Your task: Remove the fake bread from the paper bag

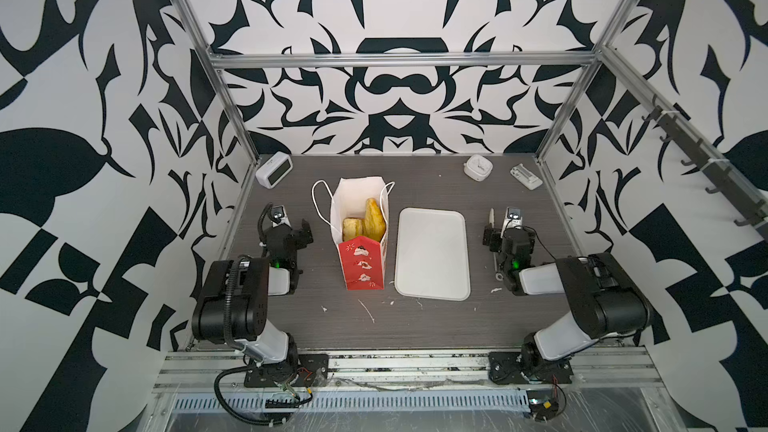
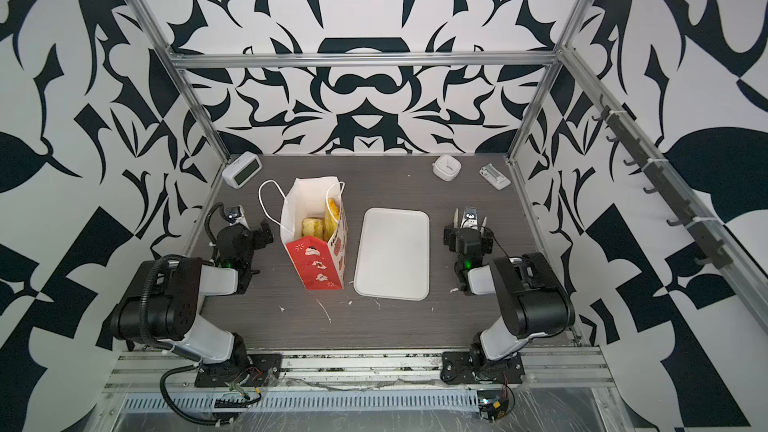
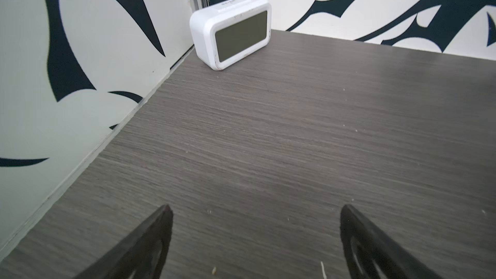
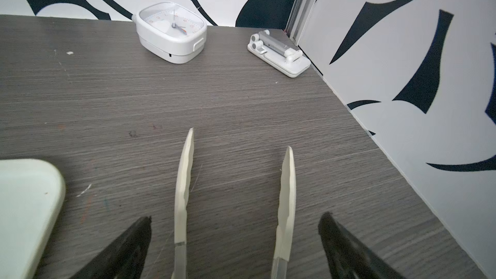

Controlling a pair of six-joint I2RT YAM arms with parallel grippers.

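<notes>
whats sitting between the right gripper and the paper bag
A white tray lies flat between the right gripper and the paper bag; both top views show it.

The paper bag (image 1: 361, 263), red with white motifs outside and plain white inside, is stood upright on the table (image 1: 332, 326), mouth open. Golden-brown fake bread (image 1: 374, 220) is seen inside; the count cannot be told.

Bold black-and-white abstract panels (image 1: 399, 2) close in a dark grey wood-grain tabletop (image 1: 415, 326) on three sides, framed by bare aluminium rails (image 1: 399, 61). A dark rack of hooks (image 1: 708, 168) runs along the right-hand rail, while soft, even light falls across the scuffed, white-flecked surface
</notes>
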